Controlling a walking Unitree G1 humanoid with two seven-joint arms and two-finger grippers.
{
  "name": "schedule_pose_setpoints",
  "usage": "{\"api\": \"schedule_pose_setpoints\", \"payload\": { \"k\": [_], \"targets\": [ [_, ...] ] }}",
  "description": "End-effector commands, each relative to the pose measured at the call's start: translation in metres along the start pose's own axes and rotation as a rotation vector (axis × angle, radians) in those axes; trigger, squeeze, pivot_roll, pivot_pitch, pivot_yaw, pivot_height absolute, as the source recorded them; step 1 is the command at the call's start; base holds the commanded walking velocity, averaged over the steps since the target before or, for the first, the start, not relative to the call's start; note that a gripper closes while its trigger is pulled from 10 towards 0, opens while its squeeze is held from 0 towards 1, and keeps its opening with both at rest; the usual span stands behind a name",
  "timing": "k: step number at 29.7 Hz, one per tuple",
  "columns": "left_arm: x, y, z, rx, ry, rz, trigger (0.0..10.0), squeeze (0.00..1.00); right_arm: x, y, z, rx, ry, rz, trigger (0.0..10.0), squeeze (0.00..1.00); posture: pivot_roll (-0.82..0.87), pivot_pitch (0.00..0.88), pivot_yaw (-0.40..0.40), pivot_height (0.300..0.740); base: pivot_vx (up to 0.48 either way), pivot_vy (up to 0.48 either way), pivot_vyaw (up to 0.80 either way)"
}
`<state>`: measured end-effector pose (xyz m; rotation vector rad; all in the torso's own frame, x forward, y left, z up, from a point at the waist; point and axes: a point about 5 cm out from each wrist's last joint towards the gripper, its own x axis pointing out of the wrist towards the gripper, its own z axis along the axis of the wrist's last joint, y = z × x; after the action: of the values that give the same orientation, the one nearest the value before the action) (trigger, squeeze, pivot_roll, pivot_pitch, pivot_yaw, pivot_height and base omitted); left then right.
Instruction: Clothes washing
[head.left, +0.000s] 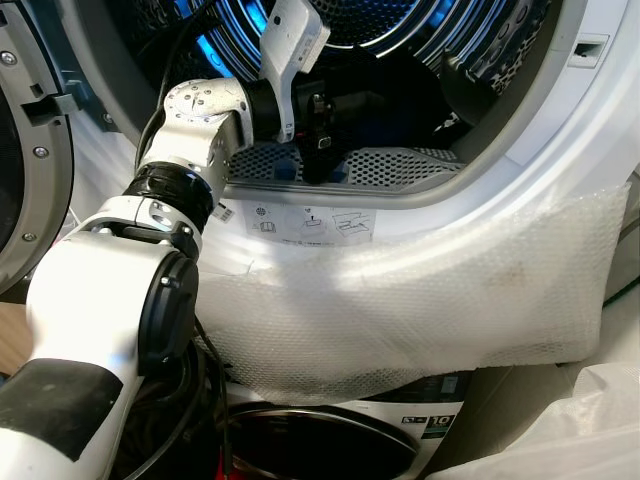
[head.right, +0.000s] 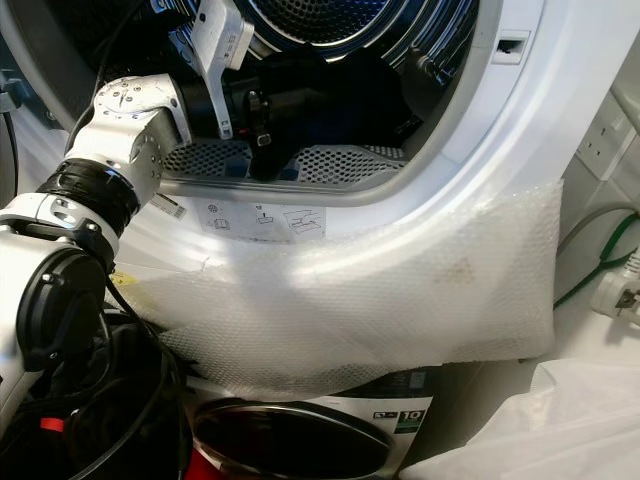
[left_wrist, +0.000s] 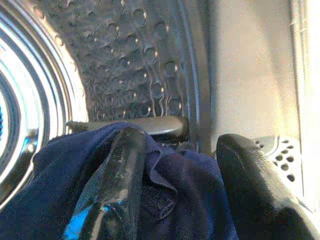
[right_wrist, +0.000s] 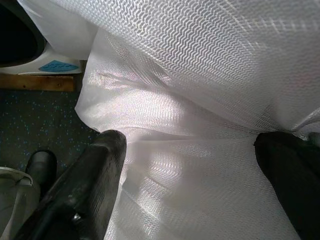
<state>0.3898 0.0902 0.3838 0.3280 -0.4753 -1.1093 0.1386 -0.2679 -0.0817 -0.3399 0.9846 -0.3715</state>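
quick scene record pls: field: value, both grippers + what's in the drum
machine: upper washer drum, door open
drum contents: dark blue garment
left gripper: inside the drum, fingers open either side of the garment
right gripper: low, open over white mesh fabric
front rim: bubble wrap draped below the opening
below: second machine

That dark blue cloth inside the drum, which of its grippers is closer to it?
Left. The left gripper is inside the drum, fingers astride the dark blue cloth. The right gripper hangs outside over white mesh fabric.
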Motion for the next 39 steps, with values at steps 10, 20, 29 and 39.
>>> {"api": "schedule_pose_setpoints", "payload": {
  "k": [10,20,29,39],
  "targets": [
    [-0.02,0.002,0.022,0.097,-0.117,-0.145,10.0,1.0,-0.001,-0.001,-0.005,0.02,0.015,-0.033,10.0,0.0,-0.01,0.0,0.024,0.74,0.0,0.0,0.0],
    [-0.043,-0.023,0.046,0.136,-0.234,-0.309,10.0,1.0,-0.002,0.002,-0.007,0.029,0.021,-0.035,10.0,0.0,0.01,0.0,0.025,0.74,0.0,0.0,0.0],
    [-0.092,-0.049,0.037,-0.105,-0.24,-0.396,10.0,1.0,-0.002,0.005,-0.004,0.021,0.015,-0.03,10.0,0.0,0.04,0.0,0.021,0.74,0.0,0.0,0.0],
    [-0.089,-0.148,-0.003,-0.491,-0.105,-0.802,10.0,1.0,-0.002,0.008,-0.001,0.022,0.013,-0.026,10.0,0.0,0.06,0.0,0.022,0.74,0.0,0.0,0.0]
  ]
}}
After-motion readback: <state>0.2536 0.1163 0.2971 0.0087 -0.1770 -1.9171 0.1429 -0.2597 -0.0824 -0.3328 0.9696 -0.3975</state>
